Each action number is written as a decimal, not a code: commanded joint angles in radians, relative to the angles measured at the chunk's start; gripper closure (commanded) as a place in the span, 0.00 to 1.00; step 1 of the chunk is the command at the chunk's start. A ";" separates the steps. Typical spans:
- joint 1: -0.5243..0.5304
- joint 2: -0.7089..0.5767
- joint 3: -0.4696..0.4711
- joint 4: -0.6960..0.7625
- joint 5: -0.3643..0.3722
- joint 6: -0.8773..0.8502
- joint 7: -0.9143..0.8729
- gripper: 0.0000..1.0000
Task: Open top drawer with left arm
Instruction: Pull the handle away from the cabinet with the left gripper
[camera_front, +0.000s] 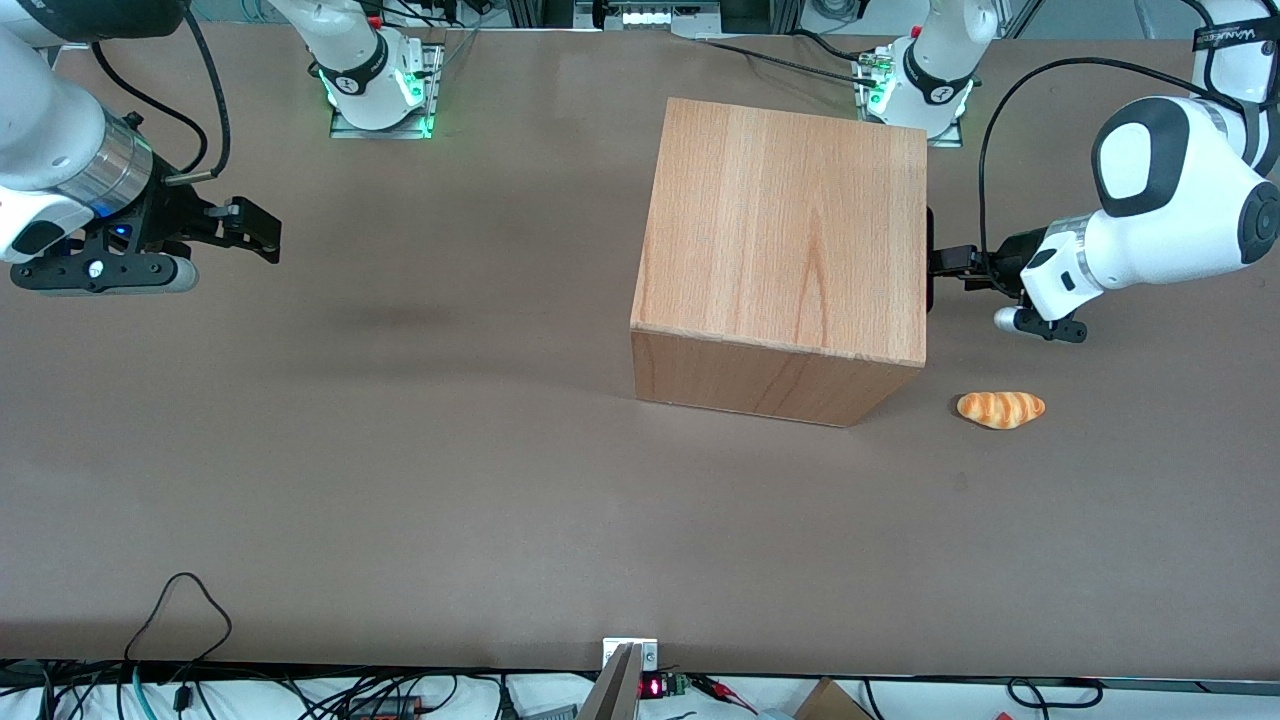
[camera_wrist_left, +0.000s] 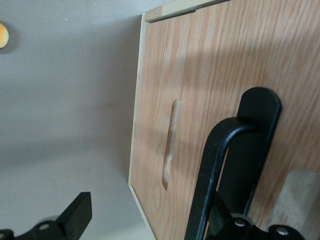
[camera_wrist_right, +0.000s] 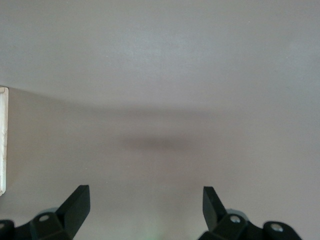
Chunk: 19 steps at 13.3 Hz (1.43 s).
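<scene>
The wooden cabinet (camera_front: 785, 235) stands on the table with its drawer fronts facing the working arm's end. The top drawer (camera_wrist_left: 295, 100) sits flush with the front, shut, and carries a black raised bar handle (camera_wrist_left: 257, 135). A lower drawer front has a plain wood-coloured slot (camera_wrist_left: 170, 145). The left arm (camera_front: 1160, 215) reaches in level, and its gripper (camera_front: 938, 265) is right at the cabinet front. In the left wrist view the gripper (camera_wrist_left: 147, 220) is open. One of its fingers (camera_wrist_left: 77, 215) shows against the table; the other sits at the black handle, partly hidden by its bar.
A croissant-like bread roll (camera_front: 1000, 408) lies on the brown table (camera_front: 400, 480), nearer the front camera than the gripper and just off the cabinet's corner. The arm bases (camera_front: 915, 85) stand at the table's back edge.
</scene>
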 joint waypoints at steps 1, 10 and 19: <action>0.008 0.013 0.006 -0.007 -0.009 0.017 0.028 0.00; 0.037 0.014 0.011 -0.010 0.037 0.014 0.028 0.00; 0.132 0.014 0.007 -0.006 0.111 0.011 0.031 0.00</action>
